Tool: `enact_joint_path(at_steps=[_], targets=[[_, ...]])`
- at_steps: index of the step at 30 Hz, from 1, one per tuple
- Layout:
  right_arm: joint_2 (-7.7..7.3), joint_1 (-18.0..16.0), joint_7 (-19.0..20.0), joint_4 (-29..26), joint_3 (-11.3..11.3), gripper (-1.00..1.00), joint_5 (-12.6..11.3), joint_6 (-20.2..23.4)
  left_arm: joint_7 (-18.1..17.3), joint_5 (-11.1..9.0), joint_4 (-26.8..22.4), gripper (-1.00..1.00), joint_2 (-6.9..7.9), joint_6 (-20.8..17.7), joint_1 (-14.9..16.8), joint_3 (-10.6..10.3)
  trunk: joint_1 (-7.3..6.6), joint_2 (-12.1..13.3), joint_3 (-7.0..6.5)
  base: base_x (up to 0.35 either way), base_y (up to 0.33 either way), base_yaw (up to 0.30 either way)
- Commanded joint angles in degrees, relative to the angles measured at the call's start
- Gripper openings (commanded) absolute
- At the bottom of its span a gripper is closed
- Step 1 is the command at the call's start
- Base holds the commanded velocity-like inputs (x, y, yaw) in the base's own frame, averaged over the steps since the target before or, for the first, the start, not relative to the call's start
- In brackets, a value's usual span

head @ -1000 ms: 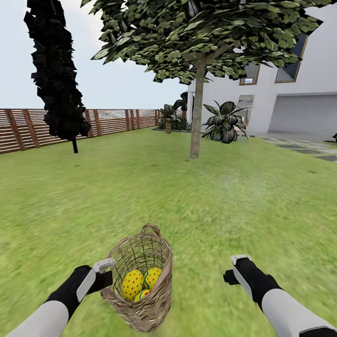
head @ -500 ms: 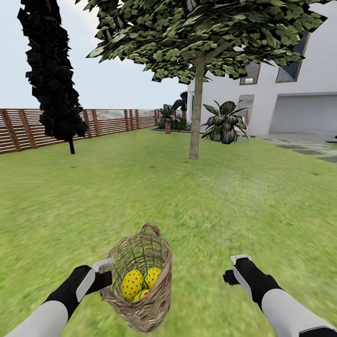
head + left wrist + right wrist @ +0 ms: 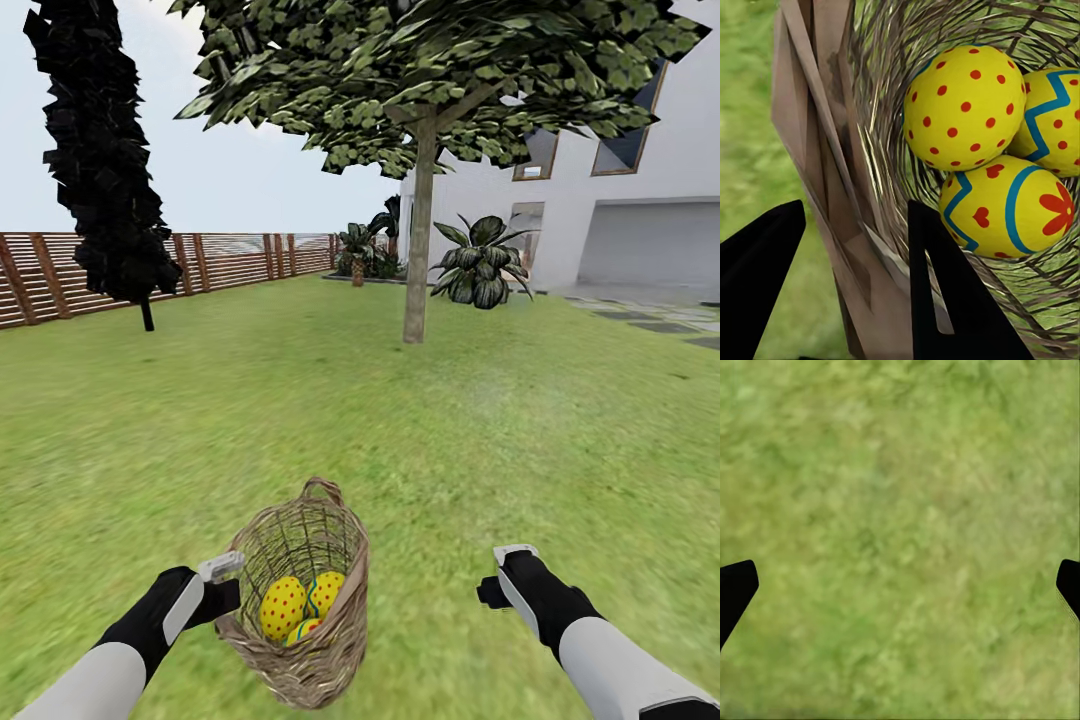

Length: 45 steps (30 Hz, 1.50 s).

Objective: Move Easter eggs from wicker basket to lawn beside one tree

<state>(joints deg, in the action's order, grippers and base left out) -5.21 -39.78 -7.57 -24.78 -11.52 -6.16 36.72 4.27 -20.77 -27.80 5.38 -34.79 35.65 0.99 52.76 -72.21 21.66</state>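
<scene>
Left end effector (image 3: 851,289) clamps the near wall of the wicker basket (image 3: 305,600), one finger inside and one outside. Three eggs (image 3: 964,105) lie inside the tilted basket, above the lawn (image 3: 520,430). Right end effector (image 3: 900,589) spread wide, holding nothing. Tree (image 3: 418,240) stands well ahead.

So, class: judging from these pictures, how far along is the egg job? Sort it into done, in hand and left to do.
Done: the left gripper has closed on the wicker basket wall, one finger inside and one outside.

In hand: the basket is held with all three Easter eggs inside, facing the tree across the lawn. The right gripper is open over grass.

Left: reach the tree, lay all three eggs beside it.
</scene>
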Motion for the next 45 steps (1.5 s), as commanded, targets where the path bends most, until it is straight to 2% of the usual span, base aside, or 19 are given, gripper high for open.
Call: enact_joint_path(at_steps=[1, 45], targets=[[-0.06, 0.0, -0.4, -0.1, -0.4, 1.0, -0.6, 0.3, 0.4, -1.0, -0.2, -1.0, -0.02, -0.3, 0.0, 0.1, 0.04, 0.0, 0.07, 0.329, -0.084, 0.0], [-0.59, 0.0, -0.3, -0.1, -0.3, 1.0, -1.1, 0.3, 0.4, -1.0, -0.1, -1.0, -0.11, -0.5, 0.0, 0.1, 0.04, 0.0, 0.07, 0.329, -0.084, 0.0]])
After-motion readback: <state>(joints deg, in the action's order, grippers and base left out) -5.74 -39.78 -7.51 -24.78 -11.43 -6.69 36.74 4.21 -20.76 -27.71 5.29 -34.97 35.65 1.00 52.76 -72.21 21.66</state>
